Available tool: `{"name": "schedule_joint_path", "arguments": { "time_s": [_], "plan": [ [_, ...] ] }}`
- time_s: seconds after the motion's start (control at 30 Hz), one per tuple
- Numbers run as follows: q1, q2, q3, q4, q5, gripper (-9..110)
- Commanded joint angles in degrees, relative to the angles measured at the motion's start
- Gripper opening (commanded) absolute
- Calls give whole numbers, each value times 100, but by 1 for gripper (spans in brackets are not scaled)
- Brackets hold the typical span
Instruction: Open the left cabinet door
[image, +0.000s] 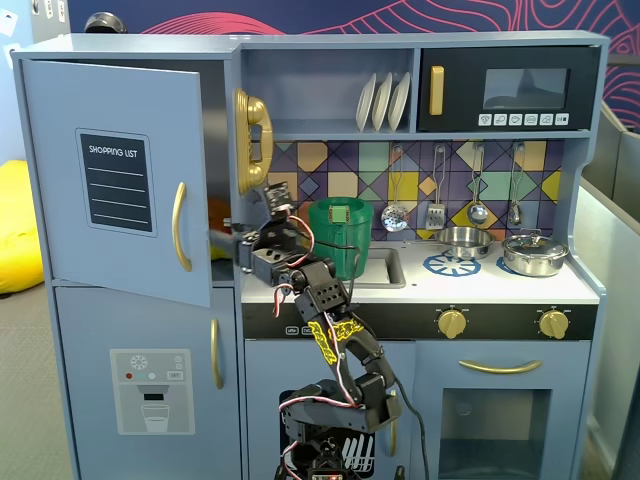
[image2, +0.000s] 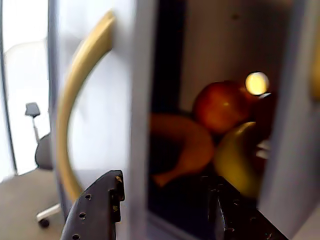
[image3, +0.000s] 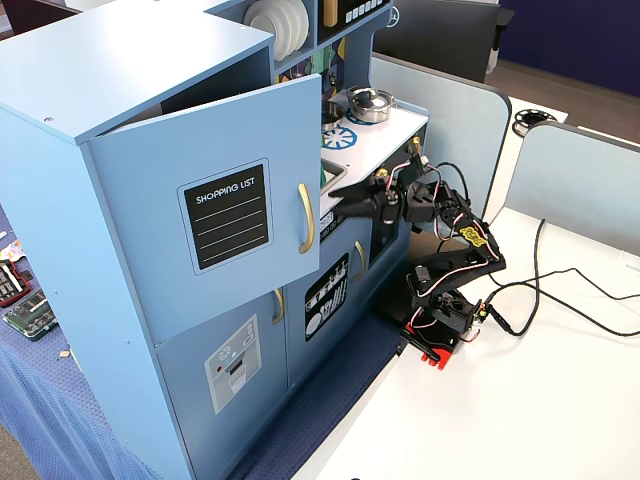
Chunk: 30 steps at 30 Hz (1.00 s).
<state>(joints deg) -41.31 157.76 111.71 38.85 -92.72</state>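
The left cabinet door (image: 115, 180) is partly swung open. The end effector (image2: 165, 200), spread wide astride the door's free edge, holds nothing; an outward arc should be followed smoothly.

Left cabinet door (image3: 215, 235) ajar, claw (image3: 340, 198) at its free edge

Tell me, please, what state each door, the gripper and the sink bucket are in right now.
left cabinet door: partly open, swung outward
gripper: open, jaws straddling the door's free edge
dispenser door: closed
microwave door: closed
oven door: closed
green bucket: upright in the sink
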Motion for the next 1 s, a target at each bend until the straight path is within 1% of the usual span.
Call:
{"name": "schedule_joint_path", "arguments": {
  "time_s": [0.0,0.03,0.13,0.3,0.6,0.77,0.97],
  "plan": [
    [510,-404,-281,-396,220,5],
    [519,-519,-229,-519,114,2],
    [220,-800,-79,-1055,-88,0],
    [-580,-1134,202,-1890,-694,0],
    [-1652,-1143,299,-1978,-1204,0],
    [-2426,-1072,281,-1960,-1582,0],
    [-3182,-1020,211,-1898,-1714,0]
  ]
}}
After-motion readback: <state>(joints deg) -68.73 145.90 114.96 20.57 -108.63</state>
